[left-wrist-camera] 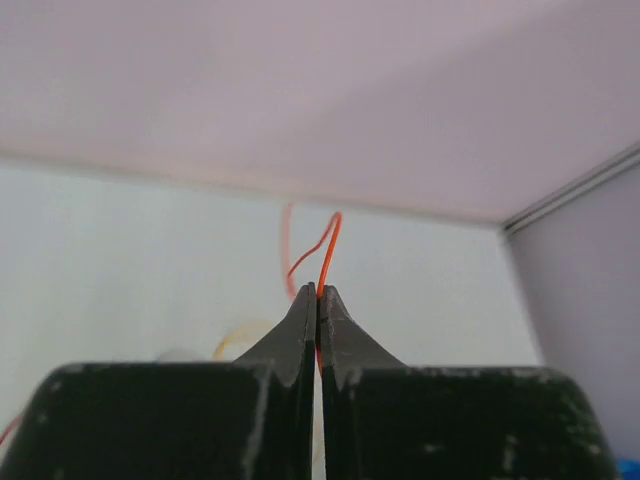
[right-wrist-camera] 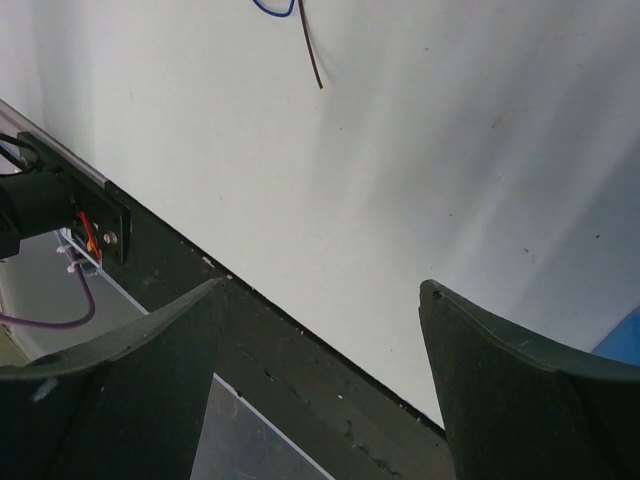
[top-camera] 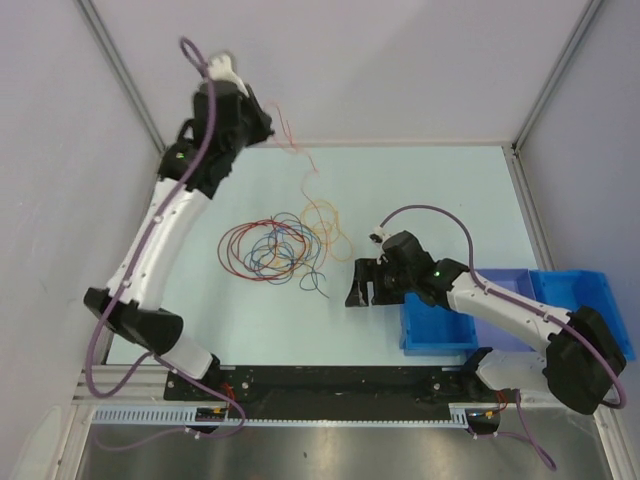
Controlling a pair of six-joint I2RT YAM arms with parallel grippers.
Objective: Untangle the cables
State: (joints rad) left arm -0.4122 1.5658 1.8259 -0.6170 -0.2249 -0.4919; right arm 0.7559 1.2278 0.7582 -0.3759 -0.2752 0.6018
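Left hand (left-wrist-camera: pixel 318 292) pinching orange cable (left-wrist-camera: pixel 327 252) (lower run hidden), right hand (right-wrist-camera: pixel 322 288) spread empty, cables (top-camera: pixel 275 250) overlapping.

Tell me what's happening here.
The left gripper is shut on an orange cable high above the back of the table. That strand trails back toward the tangle of cables lying in the middle. The right gripper hangs open and empty beside the blue bin.

Robotics laboratory test cell: plain pale walls (top-camera: pixel 400 60) on aluminium posts (top-camera: pixel 120 70) enclose a white surface (top-camera: pixel 450 190); left arm (top-camera: pixel 165 235) and right arm (top-camera: pixel 500 300) bolted to a black rail (top-camera: pixel 340 380) at bottom; blue bins (top-camera: pixel 590 300) lower right.
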